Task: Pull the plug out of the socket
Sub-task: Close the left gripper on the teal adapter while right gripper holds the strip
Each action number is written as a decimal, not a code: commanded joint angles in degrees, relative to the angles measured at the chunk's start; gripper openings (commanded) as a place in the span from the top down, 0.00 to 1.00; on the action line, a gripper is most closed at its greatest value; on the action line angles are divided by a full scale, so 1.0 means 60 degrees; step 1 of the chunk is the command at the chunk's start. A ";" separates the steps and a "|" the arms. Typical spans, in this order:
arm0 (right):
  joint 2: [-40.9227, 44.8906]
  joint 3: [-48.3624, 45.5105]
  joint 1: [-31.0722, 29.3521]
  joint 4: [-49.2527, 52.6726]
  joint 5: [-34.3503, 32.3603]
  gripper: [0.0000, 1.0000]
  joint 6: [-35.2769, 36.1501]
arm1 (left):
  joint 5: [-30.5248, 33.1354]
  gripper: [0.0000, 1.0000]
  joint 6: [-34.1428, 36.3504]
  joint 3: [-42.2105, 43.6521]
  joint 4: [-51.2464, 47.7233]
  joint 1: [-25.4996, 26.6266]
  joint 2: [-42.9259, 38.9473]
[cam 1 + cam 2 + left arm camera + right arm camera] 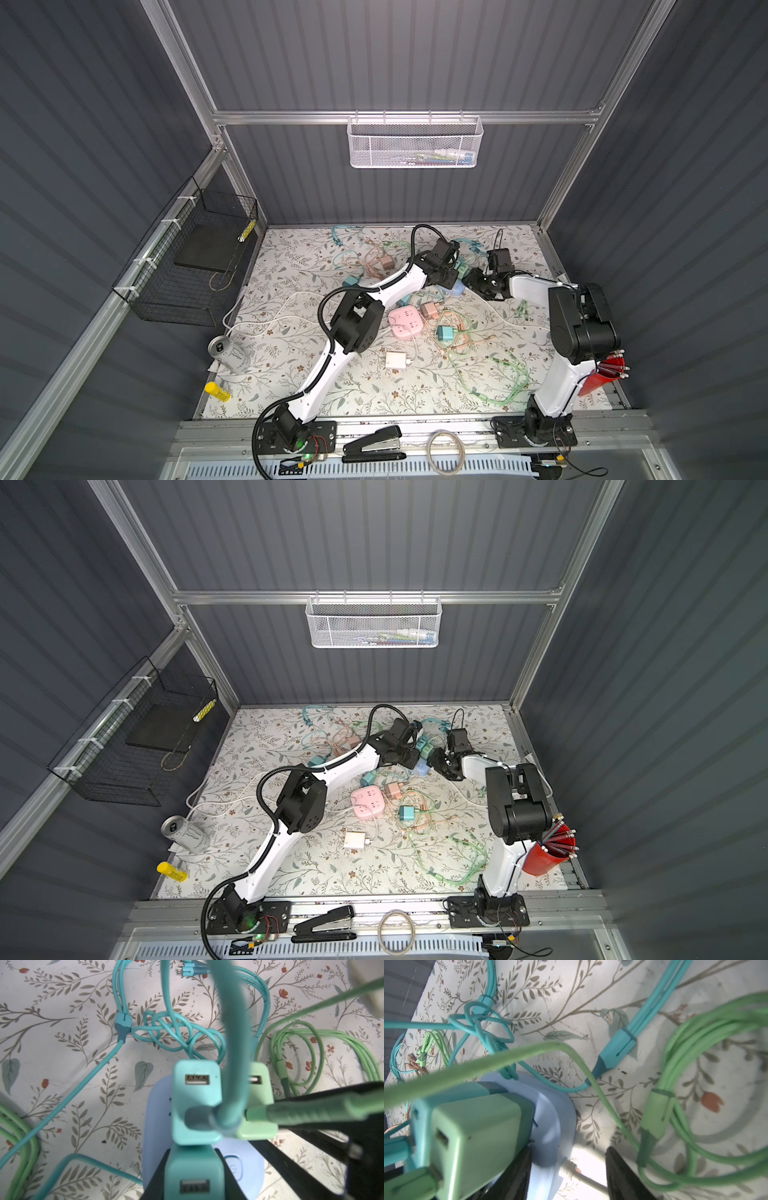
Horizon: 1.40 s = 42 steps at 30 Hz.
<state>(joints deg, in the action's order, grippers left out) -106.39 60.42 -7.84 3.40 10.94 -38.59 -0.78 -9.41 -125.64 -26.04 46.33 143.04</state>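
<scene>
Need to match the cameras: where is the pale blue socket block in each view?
In a top view: pale blue socket block behind centre, between both arms.
In a top view: socket block, same spot.
Left wrist: socket block beneath the teal charger.
Right wrist: socket block beneath the mint charger.
Shared landmark: that mint charger.

both top views: high over the front edge, facing down and toward the back wall point(395, 62), far enough to take in the whole floral table point(291, 386). left wrist: very close, looking down onto the blue socket point(158, 1109). right wrist: equally close, low and oblique; shares socket and green plug point(477, 1126) with left wrist.
</scene>
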 commanded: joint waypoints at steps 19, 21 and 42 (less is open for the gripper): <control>-0.0226 0.0476 -0.0447 0.1660 -0.1466 0.44 0.0373 | -0.0141 0.98 0.1686 -0.1242 0.0222 0.0596 0.0467; -0.0313 0.0618 -0.0546 0.1812 -0.1657 0.44 0.0425 | -0.0055 0.98 0.1729 -0.1170 0.0325 0.0593 0.0368; -0.0300 0.0418 -0.0598 0.1550 -0.1775 0.45 0.0206 | -0.1542 0.97 0.0645 -0.0908 0.0236 0.0058 -0.0190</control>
<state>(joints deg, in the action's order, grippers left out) -106.13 63.88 -10.55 10.15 0.60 -37.50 -6.02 -5.56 -130.23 -27.00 45.54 146.12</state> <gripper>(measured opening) 0.552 0.305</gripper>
